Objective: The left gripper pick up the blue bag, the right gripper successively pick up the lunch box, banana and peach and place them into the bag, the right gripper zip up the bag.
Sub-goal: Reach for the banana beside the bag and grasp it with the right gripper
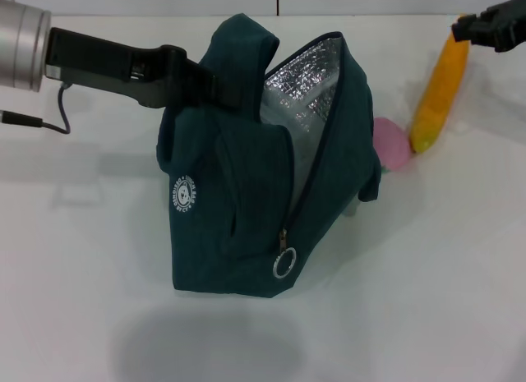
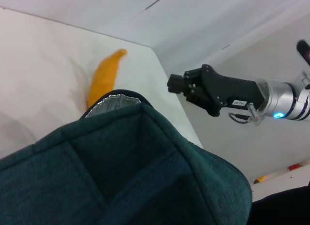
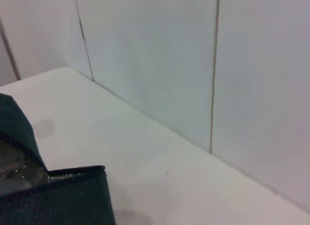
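The blue bag [image 1: 238, 201] hangs a little above the white table, its mouth open and the silver foil lining [image 1: 300, 94] showing. My left gripper [image 1: 204, 82] is shut on its upper handle. The zipper ring [image 1: 284, 264] dangles at the front. The banana [image 1: 440, 86] lies on the table to the right of the bag, with the pink peach [image 1: 393, 144] between them, partly hidden by the bag. My right gripper [image 1: 464, 27] hovers at the banana's far end. The left wrist view shows the bag [image 2: 121, 172], the banana [image 2: 104, 77] and the right gripper [image 2: 173, 83]. The lunch box is hidden.
A white wall with panel seams runs along the table's far edge [image 3: 145, 118]. The bag's corner [image 3: 63, 201] shows in the right wrist view. A thin black cable [image 1: 41, 123] trails under my left arm.
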Action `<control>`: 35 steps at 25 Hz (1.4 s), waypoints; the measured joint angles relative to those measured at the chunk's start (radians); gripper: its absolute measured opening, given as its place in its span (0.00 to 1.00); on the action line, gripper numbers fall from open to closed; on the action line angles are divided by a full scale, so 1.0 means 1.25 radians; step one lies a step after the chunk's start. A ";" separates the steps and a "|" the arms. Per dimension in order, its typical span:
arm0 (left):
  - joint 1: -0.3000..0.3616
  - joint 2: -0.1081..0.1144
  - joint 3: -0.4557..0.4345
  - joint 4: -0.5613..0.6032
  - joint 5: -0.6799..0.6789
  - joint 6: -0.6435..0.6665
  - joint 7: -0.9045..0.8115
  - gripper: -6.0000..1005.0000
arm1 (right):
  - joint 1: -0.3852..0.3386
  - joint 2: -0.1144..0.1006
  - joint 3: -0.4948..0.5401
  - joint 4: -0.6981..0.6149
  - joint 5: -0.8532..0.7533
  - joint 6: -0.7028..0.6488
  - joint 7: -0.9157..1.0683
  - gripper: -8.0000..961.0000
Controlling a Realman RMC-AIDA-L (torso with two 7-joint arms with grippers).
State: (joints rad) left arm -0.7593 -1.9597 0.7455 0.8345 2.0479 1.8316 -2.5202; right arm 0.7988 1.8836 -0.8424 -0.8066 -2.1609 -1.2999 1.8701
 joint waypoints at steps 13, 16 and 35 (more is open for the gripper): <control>-0.001 0.004 0.000 0.000 0.001 -0.001 0.005 0.05 | 0.059 -0.024 -0.040 0.002 -0.134 -0.072 0.327 0.32; -0.001 0.004 0.000 0.000 0.001 -0.001 0.007 0.05 | 0.075 -0.021 -0.040 0.002 -0.189 -0.079 0.378 0.45; -0.001 0.006 -0.005 0.001 -0.002 -0.006 0.076 0.05 | 0.085 0.030 -0.036 0.038 -0.329 0.008 0.630 0.88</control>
State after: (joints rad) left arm -0.7609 -1.9516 0.7389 0.8360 2.0450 1.8239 -2.4257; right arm 0.9054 1.9211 -0.8877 -0.7586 -2.5716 -1.2894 2.6578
